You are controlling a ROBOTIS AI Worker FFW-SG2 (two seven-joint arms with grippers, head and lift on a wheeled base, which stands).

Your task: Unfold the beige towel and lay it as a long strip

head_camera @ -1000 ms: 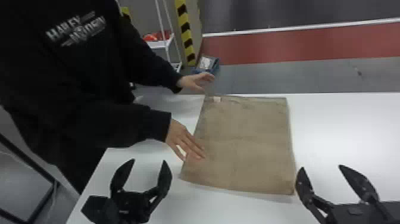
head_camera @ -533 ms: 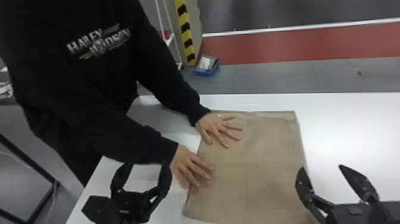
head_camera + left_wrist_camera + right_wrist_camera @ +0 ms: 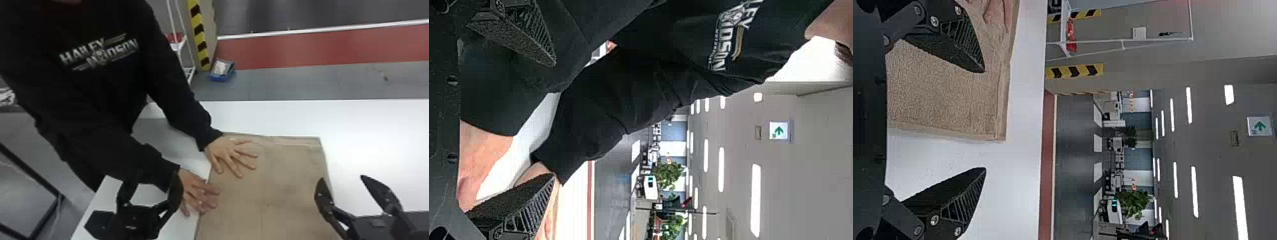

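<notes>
Readying the towel near the surface's left edge.
Person's hands atop; left gripper, right gripper agape, empty; next, likely an edge pinch.

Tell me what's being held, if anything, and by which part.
Nothing: the left gripper and right gripper are open and empty, and a person's hands are spread over the towel.

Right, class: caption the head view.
A person's hands on the towel, left gripper and right gripper open nearby.
</notes>
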